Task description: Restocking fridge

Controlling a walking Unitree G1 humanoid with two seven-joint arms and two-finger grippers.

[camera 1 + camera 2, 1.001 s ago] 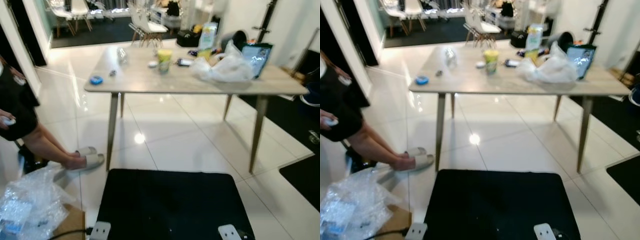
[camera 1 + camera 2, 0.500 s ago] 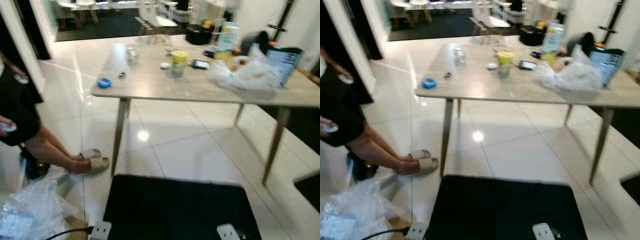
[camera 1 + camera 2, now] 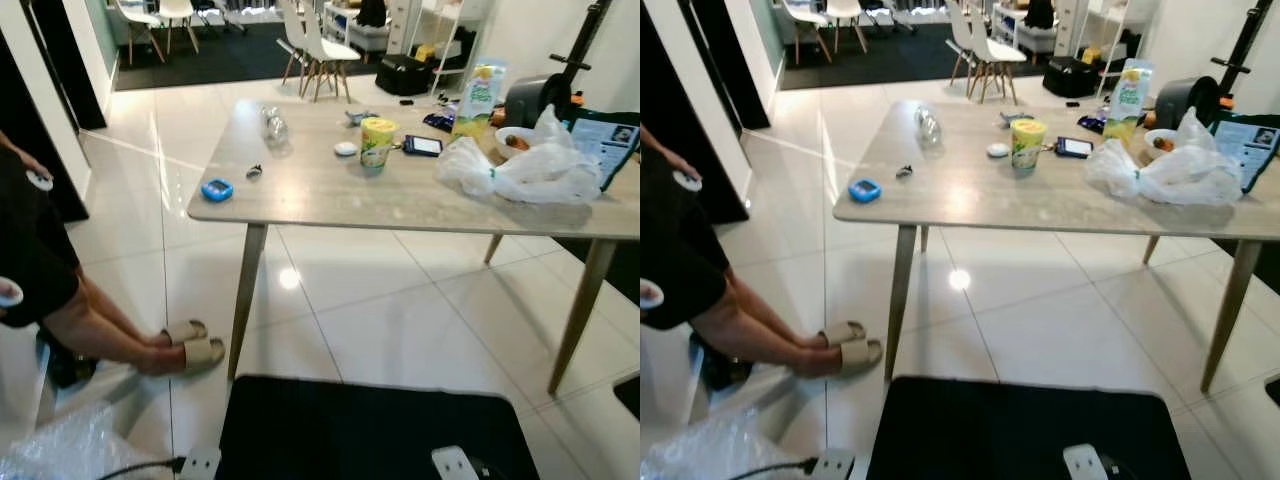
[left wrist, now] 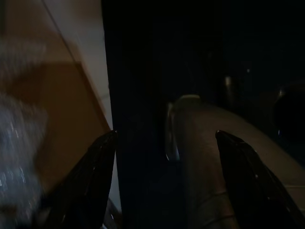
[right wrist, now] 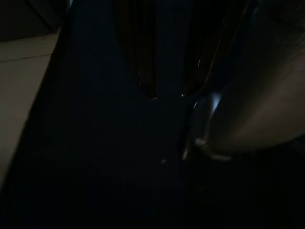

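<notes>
A light wooden table [image 3: 320, 195] stands ahead of me. On it are a yellow-green cup [image 3: 377, 141], a tall drink carton [image 3: 477, 99], a clear bottle lying on its side [image 3: 273, 124], a phone [image 3: 423, 145], a small blue object [image 3: 217, 189] and a white plastic bag [image 3: 530, 170] beside a bowl of food [image 3: 513, 141]. Both arms hang low. In the dark left wrist view, my left gripper [image 4: 164, 138] is open with nothing between its fingers. My right gripper [image 5: 167, 95] hangs in the shade with its fingertips close together, holding nothing.
A seated person's legs and sandals [image 3: 185, 345] are on the tiled floor at the left. Crumpled clear plastic [image 3: 60, 455] lies at the bottom left. A black surface [image 3: 370, 430] spreads just below me. White chairs [image 3: 318, 45] stand beyond the table.
The camera has moved nearer to the table, tilted, and the picture has sharpened. The things on the table keep their places.
</notes>
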